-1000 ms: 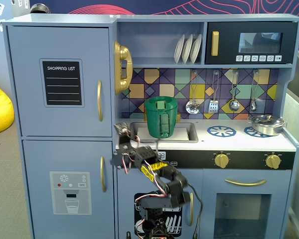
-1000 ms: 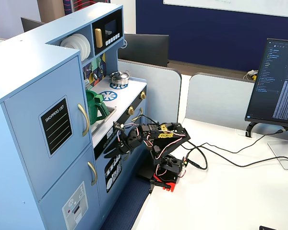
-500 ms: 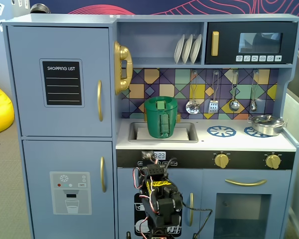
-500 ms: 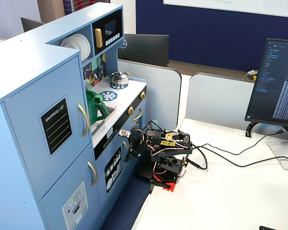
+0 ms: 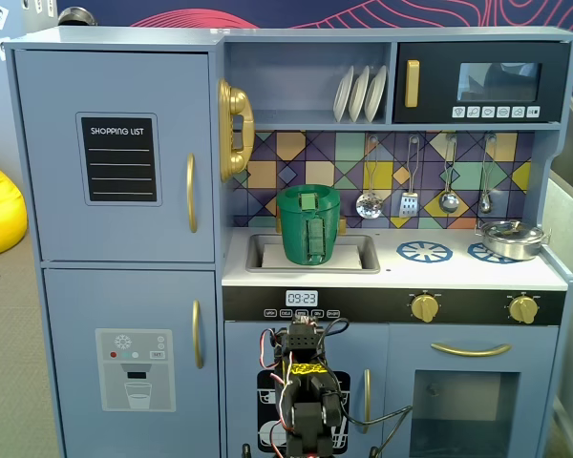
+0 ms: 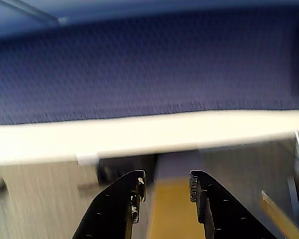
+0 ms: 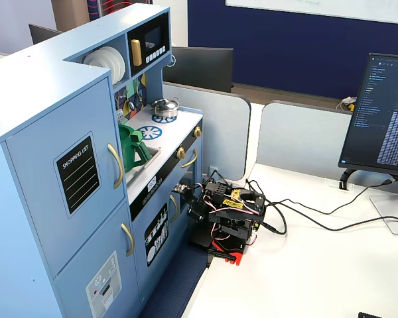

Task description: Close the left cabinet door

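The left cabinet door (image 5: 115, 157) fills the upper left of a fixed view, flush with its frame, so the closing looks done; the gripper (image 6: 165, 191), lower centre of the wrist view, is narrowly parted, holding nothing, folded low.

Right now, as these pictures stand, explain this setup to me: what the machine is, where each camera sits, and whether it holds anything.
The machine is a small robot arm with a two-finger gripper, folded up on a white table in front of a toy kitchen. One fixed view faces the kitchen head-on; another looks down from the side. The blurry wrist view rides on the arm: its two dark fingers stand apart with nothing between them. The left cabinet door, the one with the shopping-list panel, sits flush and shut. A green watering can stands in the sink, and a small pot rests on the stove.
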